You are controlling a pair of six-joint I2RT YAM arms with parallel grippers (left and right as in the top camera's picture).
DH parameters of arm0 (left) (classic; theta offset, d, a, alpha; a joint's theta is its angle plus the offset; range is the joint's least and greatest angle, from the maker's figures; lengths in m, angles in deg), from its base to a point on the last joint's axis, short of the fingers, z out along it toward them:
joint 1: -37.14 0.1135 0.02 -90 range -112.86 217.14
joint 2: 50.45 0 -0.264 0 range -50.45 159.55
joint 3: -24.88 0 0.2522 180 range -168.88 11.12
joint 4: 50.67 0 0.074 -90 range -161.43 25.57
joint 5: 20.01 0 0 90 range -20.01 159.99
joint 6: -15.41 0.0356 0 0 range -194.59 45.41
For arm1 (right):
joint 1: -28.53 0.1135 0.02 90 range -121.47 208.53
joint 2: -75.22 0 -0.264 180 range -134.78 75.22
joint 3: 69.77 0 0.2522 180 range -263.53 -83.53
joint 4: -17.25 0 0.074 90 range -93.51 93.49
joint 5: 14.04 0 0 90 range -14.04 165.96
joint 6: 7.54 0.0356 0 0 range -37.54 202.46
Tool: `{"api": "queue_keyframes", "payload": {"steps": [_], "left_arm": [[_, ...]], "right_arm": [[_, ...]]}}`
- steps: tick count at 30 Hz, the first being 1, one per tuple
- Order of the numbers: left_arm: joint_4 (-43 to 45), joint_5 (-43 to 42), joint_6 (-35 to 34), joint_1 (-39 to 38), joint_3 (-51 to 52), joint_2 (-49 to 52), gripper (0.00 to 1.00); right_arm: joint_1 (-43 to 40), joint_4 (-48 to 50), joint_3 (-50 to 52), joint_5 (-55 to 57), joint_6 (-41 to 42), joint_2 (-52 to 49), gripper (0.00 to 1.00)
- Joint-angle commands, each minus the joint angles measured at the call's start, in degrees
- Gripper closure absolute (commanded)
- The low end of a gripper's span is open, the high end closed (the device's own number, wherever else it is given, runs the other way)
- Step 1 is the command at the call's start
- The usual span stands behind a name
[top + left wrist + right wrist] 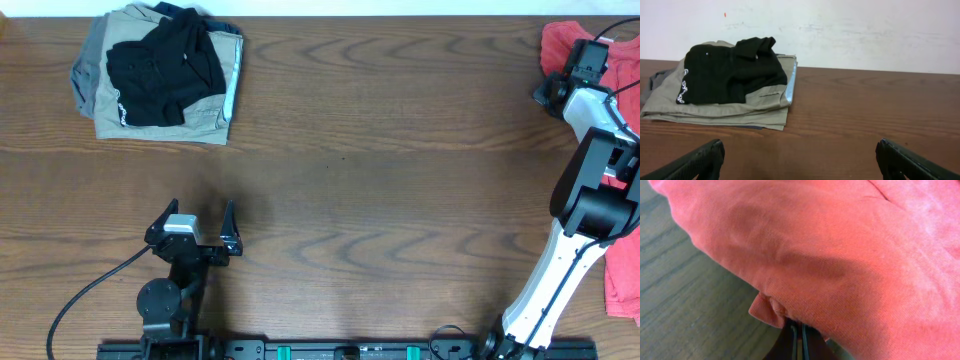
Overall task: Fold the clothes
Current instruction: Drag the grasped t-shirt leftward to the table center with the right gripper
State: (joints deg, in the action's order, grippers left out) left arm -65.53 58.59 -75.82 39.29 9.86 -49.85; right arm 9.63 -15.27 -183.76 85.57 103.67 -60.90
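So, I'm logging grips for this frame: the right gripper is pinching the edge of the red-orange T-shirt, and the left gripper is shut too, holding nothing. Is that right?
Not quite. The left gripper is open, not shut: the left wrist view shows its fingers spread wide apart, holding nothing. The rest stands: the right gripper is shut on the edge of the T-shirt.
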Motion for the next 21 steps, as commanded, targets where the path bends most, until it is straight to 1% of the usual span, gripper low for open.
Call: {"api": "queue_keyframes", "payload": {"steps": [1, 9, 15, 21], "left_arm": [[-1.84, -0.52, 0.79, 0.2, 1.03, -0.37, 0.02], [-1.84, -0.52, 0.79, 0.2, 1.03, -0.37, 0.02], [-1.84, -0.55, 0.79, 0.2, 1.03, -0.37, 0.02], [-1.84, -0.52, 0.79, 0.2, 1.03, -0.37, 0.02]], "right_arm": [[0.11, -1.42, -0.28, -3.26, 0.22, -0.22, 0.99], [4.24, -3.87, -0.28, -5.88, -0.5, 4.57, 0.99], [11.1, -6.05, -0.28, -8.28, -2.62, 7.02, 0.99], [19.63, -8.35, -0.26, -15.98, -2.58, 7.13, 0.99]]}}
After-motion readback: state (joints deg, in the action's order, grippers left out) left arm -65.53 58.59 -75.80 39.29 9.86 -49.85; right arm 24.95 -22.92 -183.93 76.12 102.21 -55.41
